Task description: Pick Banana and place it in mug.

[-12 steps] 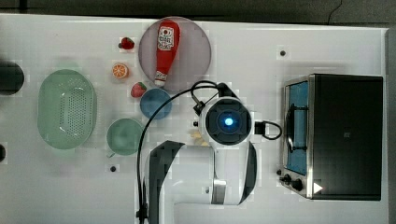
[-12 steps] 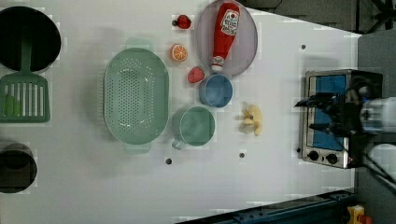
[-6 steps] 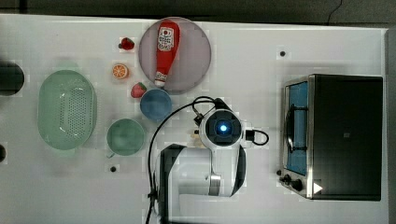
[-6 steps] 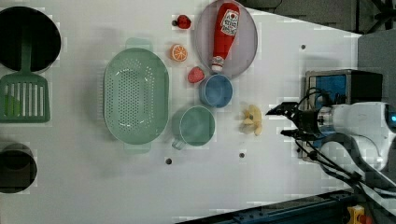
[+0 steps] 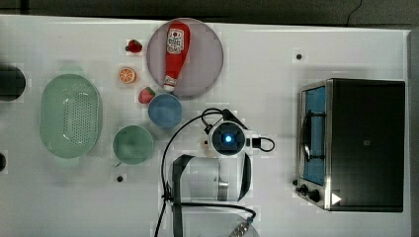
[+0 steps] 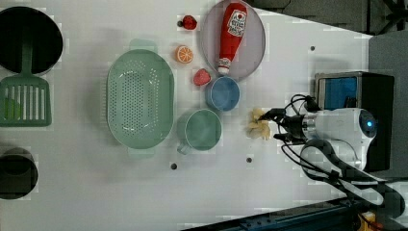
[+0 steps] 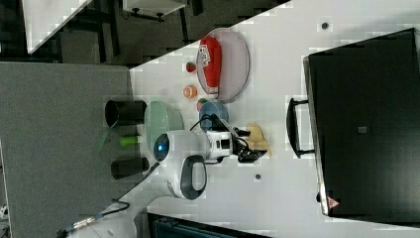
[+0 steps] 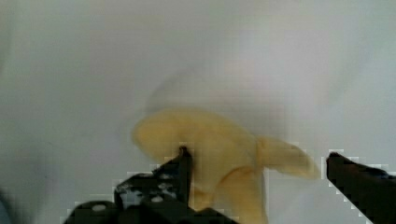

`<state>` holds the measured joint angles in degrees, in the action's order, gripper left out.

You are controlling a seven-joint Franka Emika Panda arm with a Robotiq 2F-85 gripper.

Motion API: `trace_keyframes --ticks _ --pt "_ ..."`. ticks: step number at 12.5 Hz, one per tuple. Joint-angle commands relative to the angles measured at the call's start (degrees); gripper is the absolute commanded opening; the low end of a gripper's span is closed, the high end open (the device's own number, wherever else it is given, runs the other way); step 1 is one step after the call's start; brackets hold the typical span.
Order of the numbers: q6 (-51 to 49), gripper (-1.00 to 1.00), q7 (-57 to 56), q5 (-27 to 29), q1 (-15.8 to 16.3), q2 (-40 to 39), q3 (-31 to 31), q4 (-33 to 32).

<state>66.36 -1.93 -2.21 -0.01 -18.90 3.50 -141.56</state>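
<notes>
Claw (image 6: 275,126) fingers are seen spread wide apart, one on each side of the banana (image 6: 258,126), which lies on the white surface (image 6: 288,192); whether the fingertips touch the fruit cannot be told. In the wrist view the claw (image 8: 259,163) is seen with the banana (image 8: 219,149) between its dark fingers (image 8: 180,168), the pale yellow fruit resting on the surface. In the right view the claw (image 7: 250,145) is seen at the banana (image 7: 258,136).

The mug (image 6: 202,129), pale sea-green, is set just to the left view's left of the banana, a bare strip of surface lying between them. A blue cup (image 6: 223,93) is placed near the mug, up and to the left view's right of it, and a red strawberry (image 6: 201,77) lies just beside that cup. An orange slice (image 6: 183,54) and a second strawberry (image 6: 189,22) are found farther off, beside a grey plate (image 6: 255,57) on which a ketchup bottle (image 6: 232,29) is laid. A large green perforated basket (image 6: 139,98) is set to the left view's left of the mug. A black toaster oven (image 5: 363,143) is stood at the top view's right, well apart from the fruit.
</notes>
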Motion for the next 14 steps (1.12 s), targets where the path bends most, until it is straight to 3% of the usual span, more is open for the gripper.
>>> trace_keyframes --ticks 1,3,8,12,14 --pt "4.74 1.0 -1.42 1.39 0.04 -1.14 -0.22 -0.64" --pt "7.29 1.0 -1.43 1.39 0.04 -2.78 -0.46 -0.62" --pt "8.32 -0.26 -1.4 1.39 0.01 -2.5 -0.85 -0.61" --pt "6.67 -0.32 -0.7 1.56 -0.09 0.91 -0.73 -0.51" --pt "1.2 -0.32 0.12 1.8 -0.33 5.53 -0.55 -0.11"
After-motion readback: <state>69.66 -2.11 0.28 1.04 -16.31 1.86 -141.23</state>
